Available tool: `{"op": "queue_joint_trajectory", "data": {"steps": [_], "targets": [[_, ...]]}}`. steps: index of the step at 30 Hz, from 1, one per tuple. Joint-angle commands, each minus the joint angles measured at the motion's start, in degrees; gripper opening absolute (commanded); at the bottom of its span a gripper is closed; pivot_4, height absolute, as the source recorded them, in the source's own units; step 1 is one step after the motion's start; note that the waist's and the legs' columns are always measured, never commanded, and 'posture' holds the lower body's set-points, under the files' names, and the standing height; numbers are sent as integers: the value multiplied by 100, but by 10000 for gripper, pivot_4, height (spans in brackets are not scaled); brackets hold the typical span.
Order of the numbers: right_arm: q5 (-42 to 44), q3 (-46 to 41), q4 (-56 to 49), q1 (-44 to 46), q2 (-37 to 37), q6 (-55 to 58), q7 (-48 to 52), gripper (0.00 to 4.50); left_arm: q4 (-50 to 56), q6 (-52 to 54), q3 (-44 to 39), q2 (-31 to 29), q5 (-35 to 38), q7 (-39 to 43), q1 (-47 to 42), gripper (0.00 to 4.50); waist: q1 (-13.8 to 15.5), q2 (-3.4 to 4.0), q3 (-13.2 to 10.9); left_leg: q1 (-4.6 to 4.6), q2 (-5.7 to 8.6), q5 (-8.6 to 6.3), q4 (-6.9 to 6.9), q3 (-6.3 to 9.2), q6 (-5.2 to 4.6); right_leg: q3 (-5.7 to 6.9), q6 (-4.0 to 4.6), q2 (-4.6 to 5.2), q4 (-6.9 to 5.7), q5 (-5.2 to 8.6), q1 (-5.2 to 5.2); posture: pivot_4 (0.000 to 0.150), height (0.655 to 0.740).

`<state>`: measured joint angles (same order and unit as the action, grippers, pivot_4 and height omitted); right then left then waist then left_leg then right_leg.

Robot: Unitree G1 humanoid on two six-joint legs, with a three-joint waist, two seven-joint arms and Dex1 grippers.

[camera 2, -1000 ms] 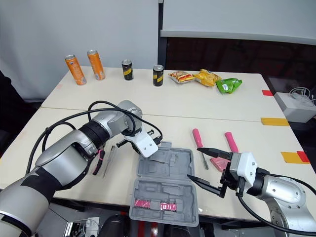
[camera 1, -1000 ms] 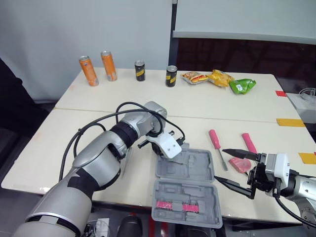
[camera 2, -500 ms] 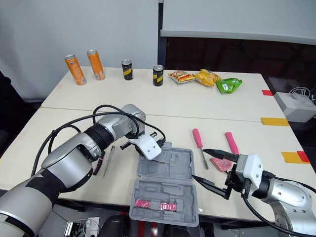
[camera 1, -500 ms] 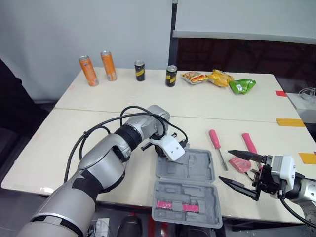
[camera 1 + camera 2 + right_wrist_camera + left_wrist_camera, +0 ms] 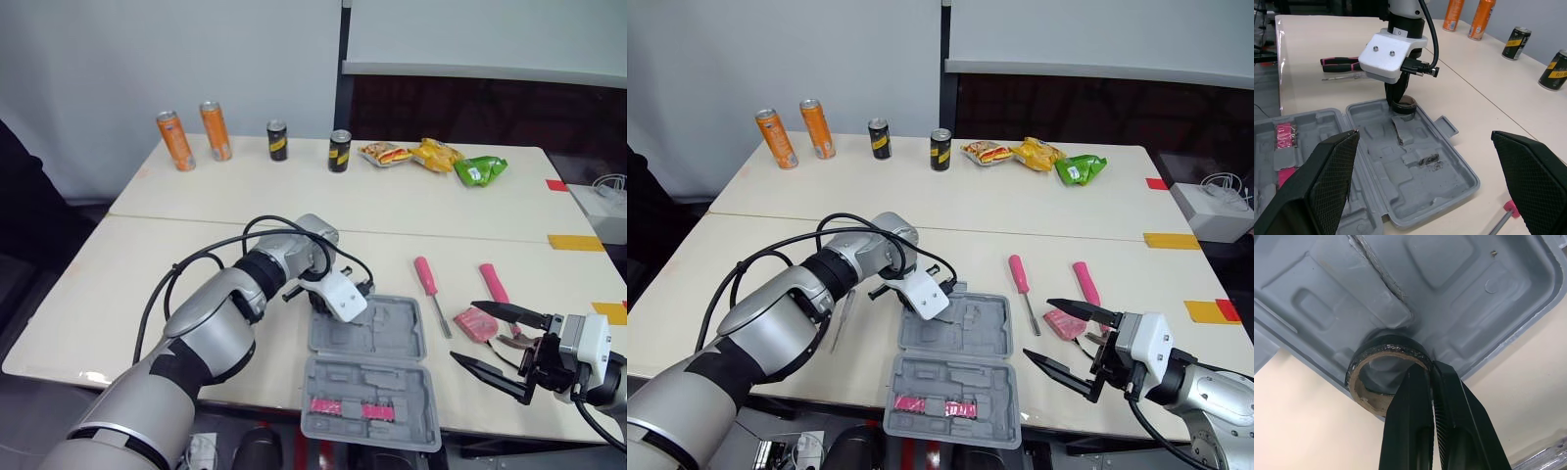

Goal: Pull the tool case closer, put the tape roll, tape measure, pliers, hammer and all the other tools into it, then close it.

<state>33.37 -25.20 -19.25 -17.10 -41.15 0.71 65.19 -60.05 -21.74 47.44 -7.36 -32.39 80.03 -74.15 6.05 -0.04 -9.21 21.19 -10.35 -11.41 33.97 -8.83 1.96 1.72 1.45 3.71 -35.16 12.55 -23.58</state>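
Tape roll [image 5: 1387, 343] sits at the far left corner of the open grey tool case [image 5: 367, 367], in the half farther from the robot, resting against the moulded floor there. The left gripper [image 5: 1431, 369] has its two black fingers pressed together on the wall of the roll, one inside the ring and one outside. The case lies flat near the front edge of the table [image 5: 196, 206], with two pink pieces [image 5: 345, 407] in its near half. To the right of the case the right gripper [image 5: 463, 331] hovers with fingers spread wide, holding nothing, just beside a flat pink item [image 5: 477, 322] (I cannot tell which tool it is). A pink-handled screwdriver [image 5: 428, 281] and another pink handle [image 5: 493, 282] lie beyond it. Pliers [image 5: 1341, 61] lie on the table left of the case.
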Motion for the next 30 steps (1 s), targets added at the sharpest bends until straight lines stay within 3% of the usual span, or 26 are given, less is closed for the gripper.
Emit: {"op": "queue_joint_trajectory", "data": {"steps": [1, 3, 11, 18, 20, 25, 30], "targets": [[142, -108, -233, -18, 25, -57, -29, 45000, -74, -23, -101, 12, -75, -74, -75, 10216, -2, 0, 0, 0, 0, 0, 0, 0, 0, 0, 0, 0, 0, 0, 0, 1500, 7400], [146, -107, -238, -23, 27, -52, -31, 45000, -49, 26, -192, 17, 5, -19, -88, 16334, -1, 0, 0, 0, 0, 0, 0, 0, 0, 0, 0, 0, 0, 0, 0, 1500, 7400], [114, -11, -249, -15, 76, -66, -48, 45000, 650, 341, -865, -599, 602, 849, -172, 16334, -10, 4, -11, -1, 0, 0, -4, 0, 0, 2, 0, 0, 3, 0, -3, 1500, 7400], [97, 55, -225, 21, 125, -91, -60, 45000, 2660, 2262, -1310, -1574, 2213, 1247, 575, 16334, -6, 15, -18, -6, 0, 0, -16, -4, 0, 0, 2, 1, 9, 2, -4, 1500, 7400], [101, 85, -245, 24, 160, -91, -81, 45000, 3211, 2583, -1933, -1628, 2829, 1037, 1141, 16334, -15, 21, -17, -3, 0, 0, -24, -8, 1, -2, 5, 1, 10, 3, -4, 1500, 7400], [122, 114, -340, -50, 248, -71, -126, 45000, 4041, 3993, -2719, -1863, 3410, 360, 2164, 16334, -42, 23, -19, -3, -4, 1, -29, -10, 1, 0, 7, -1, 8, 5, -8, 1500, 7400], [146, 107, -355, -101, 276, -42, -142, 45000, 4547, 4089, -3253, -1811, 3590, -576, 3015, 16334, -26, 25, -18, -3, -4, 1, -28, -18, 1, 0, 8, 3, 16, 6, -5, 1500, 7400]]}}
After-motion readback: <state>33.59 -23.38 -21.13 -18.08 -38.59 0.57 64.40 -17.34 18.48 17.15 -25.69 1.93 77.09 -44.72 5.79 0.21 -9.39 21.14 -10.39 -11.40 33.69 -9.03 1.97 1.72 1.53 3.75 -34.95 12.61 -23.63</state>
